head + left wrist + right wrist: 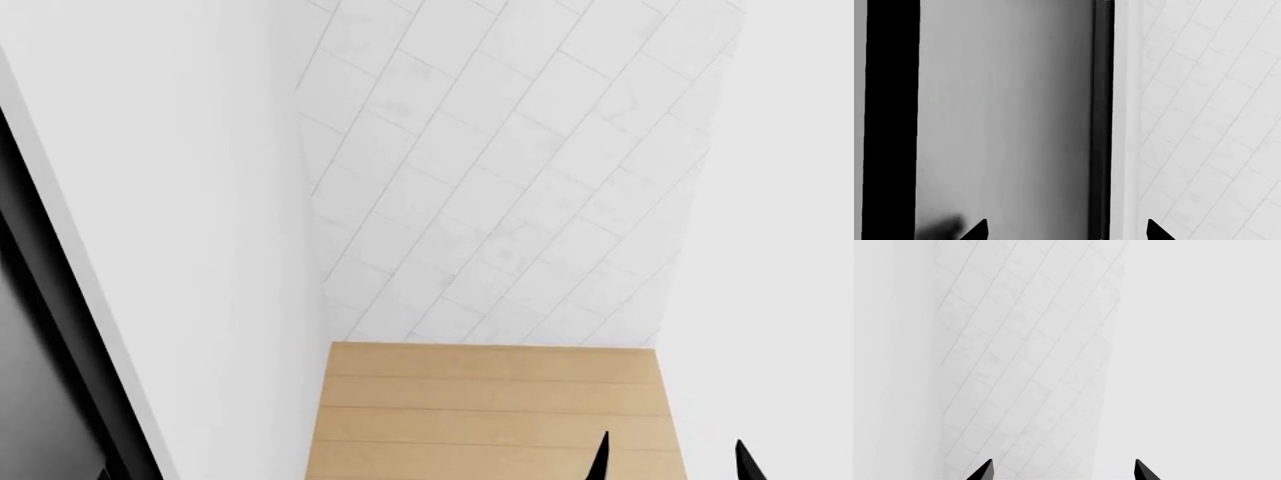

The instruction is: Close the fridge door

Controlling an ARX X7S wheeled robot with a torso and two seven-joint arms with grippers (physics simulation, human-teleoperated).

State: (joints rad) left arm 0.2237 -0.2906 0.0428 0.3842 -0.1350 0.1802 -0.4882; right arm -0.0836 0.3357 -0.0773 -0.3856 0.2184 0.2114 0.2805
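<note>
A glossy grey-black panel (1007, 120) fills much of the left wrist view, with a long black bar (891, 120) along one side and a dark edge strip (1101, 120) along the other. It looks like the fridge door seen close up. The same dark panel shows at the head view's lower left corner (34, 400). My left gripper (1066, 232) is open, its tips spread in front of the panel and its dark edge, with nothing between them. My right gripper (1062, 471) is open too and faces the tiled wall; its tips show low in the head view (670, 462).
A broad white surface (187, 220) rises beside the dark panel. Behind it is a white tiled wall (507, 170), and another plain white wall (787, 250) stands on the right. Light wooden floor (487, 410) lies below, between the two white surfaces.
</note>
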